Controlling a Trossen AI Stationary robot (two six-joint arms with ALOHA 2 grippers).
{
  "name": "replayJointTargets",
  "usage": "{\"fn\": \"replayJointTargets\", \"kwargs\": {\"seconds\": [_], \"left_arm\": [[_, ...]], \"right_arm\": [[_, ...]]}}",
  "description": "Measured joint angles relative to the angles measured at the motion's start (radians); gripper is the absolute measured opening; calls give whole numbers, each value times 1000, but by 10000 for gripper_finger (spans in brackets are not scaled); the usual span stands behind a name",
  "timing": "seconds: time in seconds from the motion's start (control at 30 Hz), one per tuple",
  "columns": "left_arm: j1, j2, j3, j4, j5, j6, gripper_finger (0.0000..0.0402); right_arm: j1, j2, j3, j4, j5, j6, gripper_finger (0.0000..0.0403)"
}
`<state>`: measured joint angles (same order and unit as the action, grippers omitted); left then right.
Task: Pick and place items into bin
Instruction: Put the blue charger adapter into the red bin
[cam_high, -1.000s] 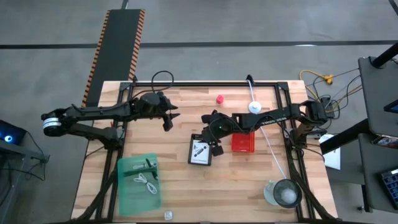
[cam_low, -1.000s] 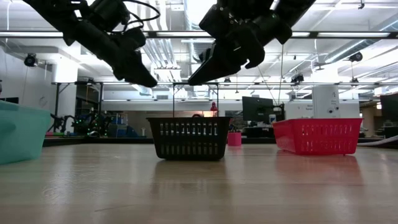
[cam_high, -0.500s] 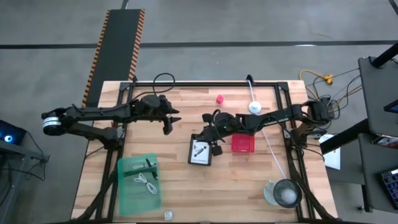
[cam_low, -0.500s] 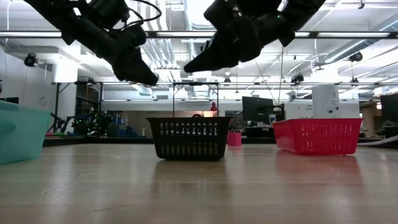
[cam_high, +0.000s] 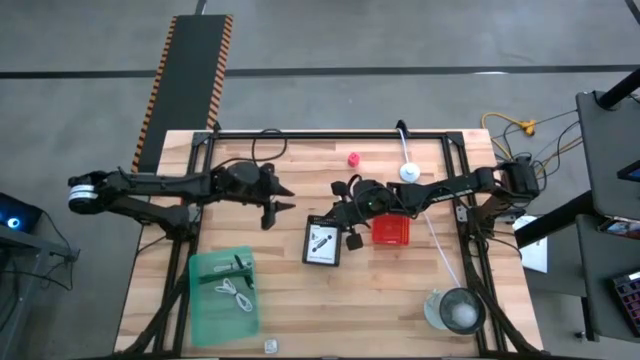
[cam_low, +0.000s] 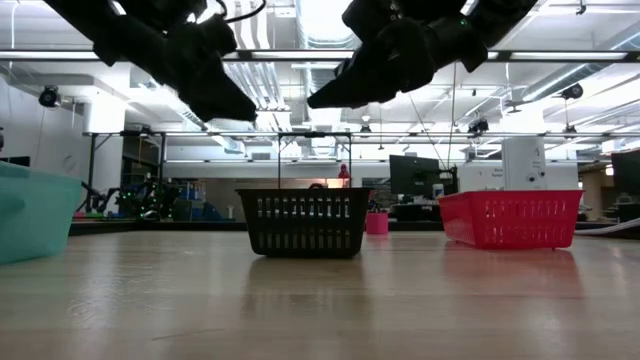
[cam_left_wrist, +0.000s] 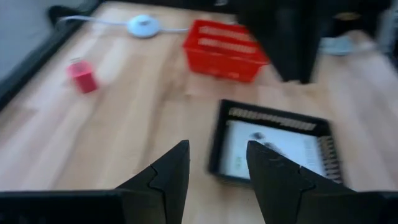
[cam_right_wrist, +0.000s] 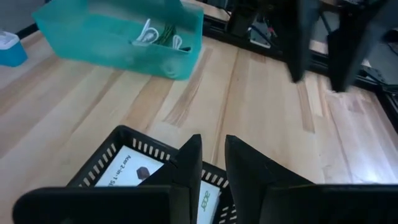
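My left gripper (cam_high: 284, 197) (cam_left_wrist: 217, 150) is open and hovers left of the black basket (cam_high: 306, 240) (cam_left_wrist: 214, 143). My right gripper (cam_high: 340, 212) (cam_right_wrist: 212, 146) hangs over the basket's far right corner, its fingers a narrow gap apart with nothing between them. A white printed card (cam_high: 322, 244) (cam_right_wrist: 134, 171) lies flat in the basket. The green bin (cam_high: 197, 300) (cam_right_wrist: 180, 50) holds a coiled white cable (cam_high: 235, 293) and a dark piece. The tiny red knob (cam_high: 353, 158) (cam_left_wrist: 82, 76) stands near the far edge. A small blue box with a white top lies at the near edge.
A red basket (cam_high: 392, 230) (cam_left_wrist: 224, 51) stands right of the black one, under my right arm. The white disc (cam_high: 409, 172) on its cord lies beyond it. A round clear container (cam_high: 455, 310) stands at the near right corner. Bare wood lies between the black basket and the green bin.
Both grippers have risen a little above the table. My left gripper has drifted slightly toward the right and the black basket. My right gripper has barely moved sideways. The card and the basket have stayed put.
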<state>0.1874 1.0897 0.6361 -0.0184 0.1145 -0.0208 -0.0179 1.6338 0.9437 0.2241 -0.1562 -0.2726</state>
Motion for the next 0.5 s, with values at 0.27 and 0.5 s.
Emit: {"fn": "replayJointTargets", "kwargs": {"seconds": [0.27, 0.5], "left_arm": [[-79, 0, -2, 10, 80, 20, 144], [-176, 5, -5, -4, 254, 114, 144]], "right_arm": [[2, -5, -4, -3, 0, 4, 58], [2, -5, -4, -26, 0, 3, 58]]}}
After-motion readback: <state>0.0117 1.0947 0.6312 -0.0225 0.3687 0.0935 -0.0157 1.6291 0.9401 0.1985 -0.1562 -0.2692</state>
